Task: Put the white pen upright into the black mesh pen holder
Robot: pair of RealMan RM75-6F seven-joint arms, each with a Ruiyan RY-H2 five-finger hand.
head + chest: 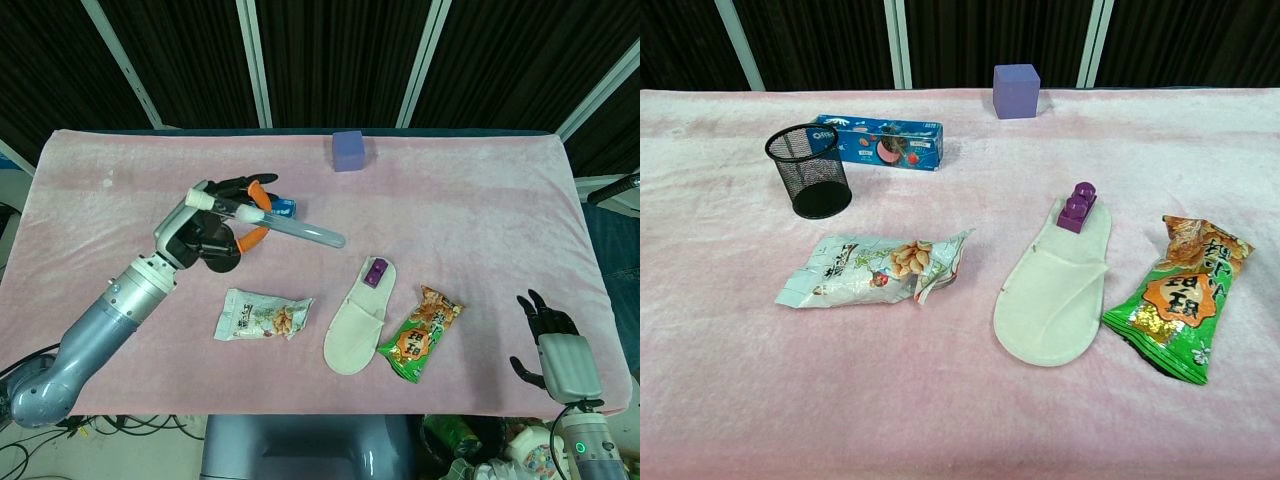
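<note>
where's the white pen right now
In the head view, the white pen is held nearly level by the left hand, above the black mesh pen holder on the table's left.

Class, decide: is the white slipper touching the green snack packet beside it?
Touching. In the chest view, the green snack packet's left corner meets the white slipper's edge.

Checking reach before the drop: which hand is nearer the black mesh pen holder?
Left. The left hand holds the white pen right over the pen holder; the right hand sits far off at the table's near edge.
</note>
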